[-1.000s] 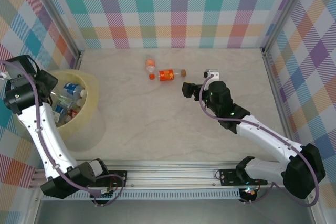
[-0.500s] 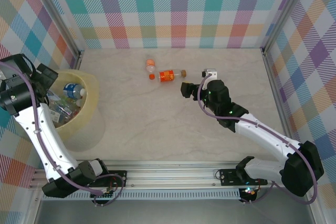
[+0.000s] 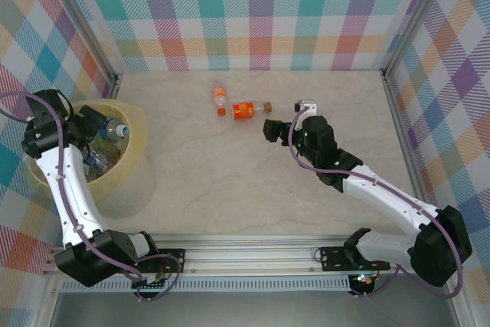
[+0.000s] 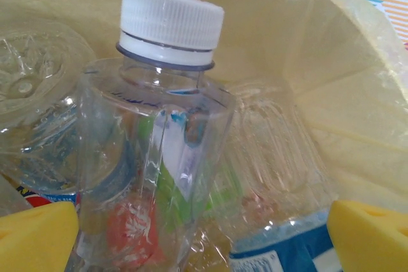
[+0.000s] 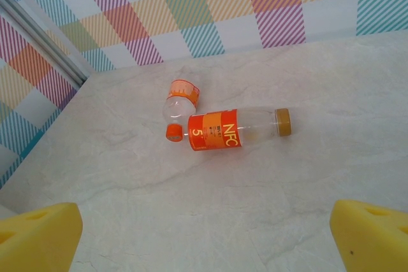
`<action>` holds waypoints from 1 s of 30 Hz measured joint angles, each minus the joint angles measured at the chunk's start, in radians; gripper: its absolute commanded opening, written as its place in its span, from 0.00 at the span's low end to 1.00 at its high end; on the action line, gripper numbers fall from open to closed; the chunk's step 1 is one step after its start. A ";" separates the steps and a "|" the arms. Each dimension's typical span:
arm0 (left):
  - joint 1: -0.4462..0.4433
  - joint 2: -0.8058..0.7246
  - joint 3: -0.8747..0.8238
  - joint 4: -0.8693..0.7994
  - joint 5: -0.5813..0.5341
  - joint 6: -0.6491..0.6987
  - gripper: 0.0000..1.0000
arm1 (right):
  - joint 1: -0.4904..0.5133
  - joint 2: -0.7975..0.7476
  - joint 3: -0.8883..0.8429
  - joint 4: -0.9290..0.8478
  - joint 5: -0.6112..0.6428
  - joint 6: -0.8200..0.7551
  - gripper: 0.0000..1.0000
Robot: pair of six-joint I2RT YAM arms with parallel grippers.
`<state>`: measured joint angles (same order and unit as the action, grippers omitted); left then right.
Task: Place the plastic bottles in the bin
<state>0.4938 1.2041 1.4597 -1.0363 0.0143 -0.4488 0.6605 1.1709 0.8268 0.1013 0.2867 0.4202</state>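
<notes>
Left gripper [image 4: 204, 234]: my jaws stand wide apart inside the bin [image 3: 136, 151], gripping nothing.
White-capped bottle [image 4: 162, 113]: in the bin between my left pads, crushed bottles [image 4: 38, 93] around it.
Right gripper [image 5: 204, 234]: spread wide, empty, above the table [image 5: 306, 183].
Orange-label bottle [image 5: 220, 130]: lying on the table ahead of my right gripper, small bottle [image 5: 178, 103] just beside it.

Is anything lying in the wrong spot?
Yes. An orange-labelled bottle and a smaller orange-capped bottle lie on their sides on the table near the back wall, outside the bin.
</notes>
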 measured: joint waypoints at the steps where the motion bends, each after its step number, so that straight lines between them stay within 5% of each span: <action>1: -0.006 -0.002 0.009 -0.006 0.000 0.000 1.00 | 0.000 0.000 0.000 0.000 0.000 0.003 1.00; 7: -0.116 -0.014 0.105 -0.011 -0.009 -0.001 1.00 | 0.000 0.010 0.000 -0.001 0.000 0.010 1.00; 20: -0.612 0.000 0.166 0.081 -0.130 -0.044 1.00 | -0.048 0.164 0.120 -0.097 -0.043 0.019 1.00; 30: -0.936 0.271 0.238 0.213 -0.186 -0.039 1.00 | -0.085 0.242 0.143 -0.120 -0.068 0.092 1.00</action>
<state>-0.4423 1.4754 1.6978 -0.8234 -0.1715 -0.4881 0.5758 1.4128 0.9699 -0.0185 0.2192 0.5125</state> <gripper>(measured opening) 0.999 0.996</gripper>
